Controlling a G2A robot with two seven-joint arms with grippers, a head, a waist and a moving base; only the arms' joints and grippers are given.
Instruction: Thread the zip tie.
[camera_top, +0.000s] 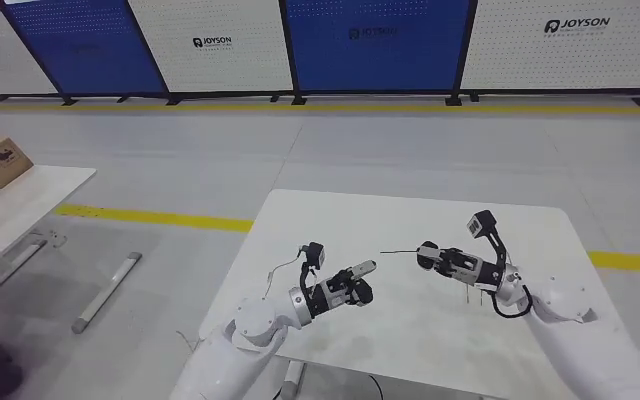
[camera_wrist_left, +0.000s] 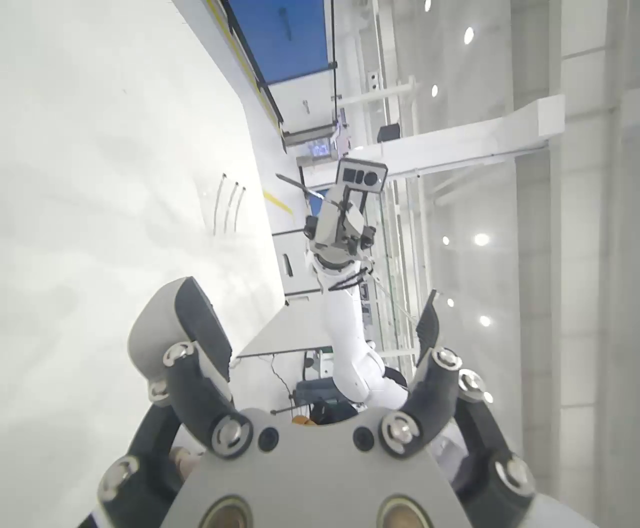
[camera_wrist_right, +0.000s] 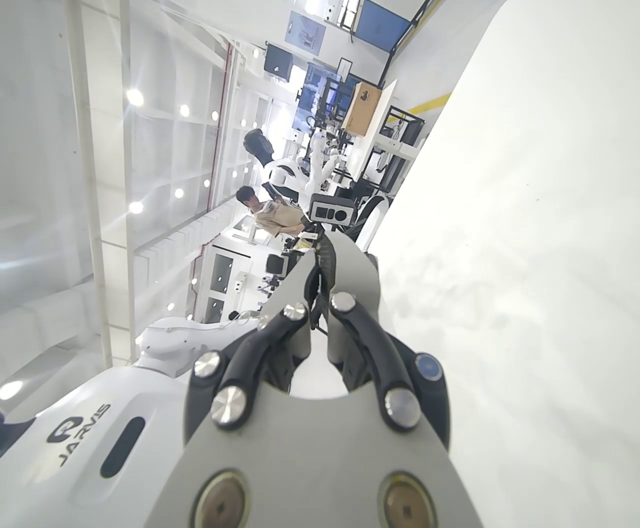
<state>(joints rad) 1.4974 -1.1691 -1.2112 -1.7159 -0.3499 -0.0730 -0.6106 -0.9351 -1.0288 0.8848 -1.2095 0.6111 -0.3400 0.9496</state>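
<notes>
Tabletop (camera_top: 400, 340): white, with both arms over its middle. The right gripper (camera_top: 428, 256) is clamped on the zip tie (camera_top: 400, 251) and holds it off the surface, free end pointing toward the left gripper (camera_top: 360, 281). The left gripper is spread wide and empty, near the tie's tip, not touching. Three thin strips (camera_wrist_left: 227, 205) lie flat, probably spare ties.

Step, as I read it: lining up to thread. The next move calls for a left grip on the free end, then the right gripper letting go of the tie.
</notes>
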